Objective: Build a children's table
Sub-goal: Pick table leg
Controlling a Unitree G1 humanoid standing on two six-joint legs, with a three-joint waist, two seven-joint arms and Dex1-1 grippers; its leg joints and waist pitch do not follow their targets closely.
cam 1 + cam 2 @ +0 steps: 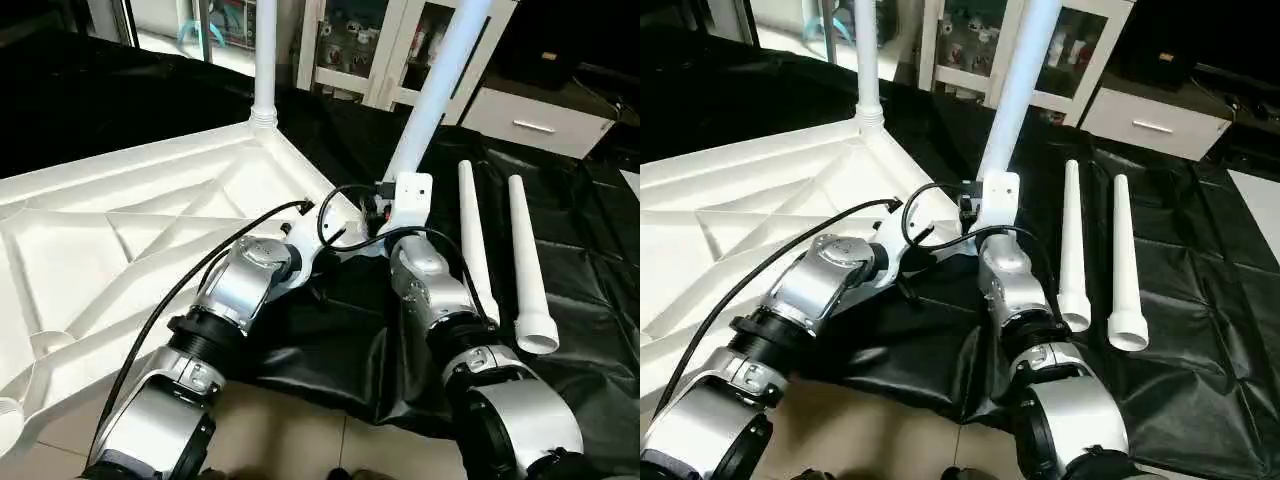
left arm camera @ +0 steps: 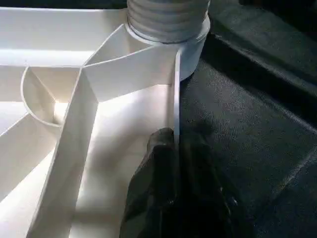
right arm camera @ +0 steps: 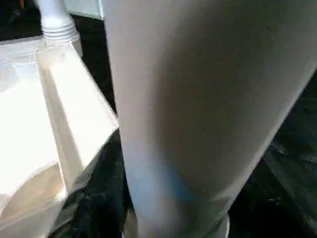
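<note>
The children's table's white tabletop (image 1: 120, 230) lies upside down on the black cloth, ribs facing up. One white leg (image 1: 265, 60) stands upright in its far corner socket. My left gripper (image 2: 173, 141) is shut on the tabletop's rim (image 2: 176, 94), one black finger on each side, a short way from the near right corner socket. My right gripper (image 1: 400, 212), largely hidden behind its white wrist mount, is shut on a second leg (image 1: 440, 75). That leg rises tilted to the right, beside the tabletop's near right corner. Two more legs (image 1: 475, 240) (image 1: 530, 270) lie side by side on the cloth at the right.
The black-draped work table (image 1: 560, 330) ends close in front of me, with tiled floor (image 1: 290, 440) below. White glass-door cabinets (image 1: 350, 45) and a white drawer unit (image 1: 535, 120) stand behind the table.
</note>
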